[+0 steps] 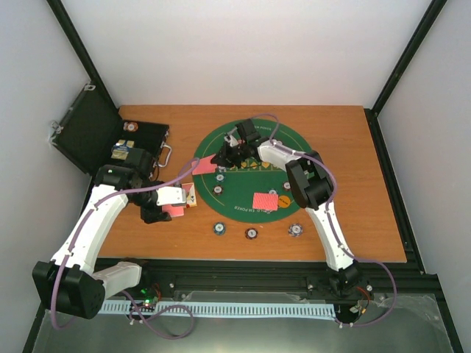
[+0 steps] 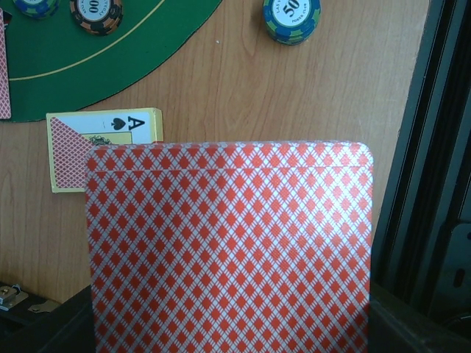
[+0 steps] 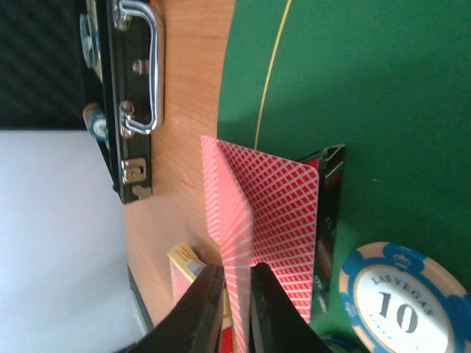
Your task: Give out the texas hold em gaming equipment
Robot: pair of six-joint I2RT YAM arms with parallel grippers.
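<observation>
My left gripper (image 1: 168, 208) hangs over the bare wood left of the green mat, shut on red-backed cards (image 2: 228, 250) that fill its wrist view and hide its fingers. A yellow card box (image 2: 103, 147) showing an ace lies just beyond them. My right gripper (image 3: 235, 294) is over the mat's left edge (image 1: 221, 158), shut on red-backed cards (image 3: 272, 213) held on edge. The shaded face of a card shows behind them and a blue 10 chip (image 3: 397, 301) lies beside them. More red-backed cards (image 1: 265, 200) lie on the mat's near part.
The round green mat (image 1: 294, 151) lies at the table's centre. The open black case (image 1: 140, 143) with a metal handle (image 3: 143, 73) stands at the far left. Three chip stacks (image 1: 251, 234) sit on the wood in front of the mat, and other chips (image 1: 218, 184) lie on it.
</observation>
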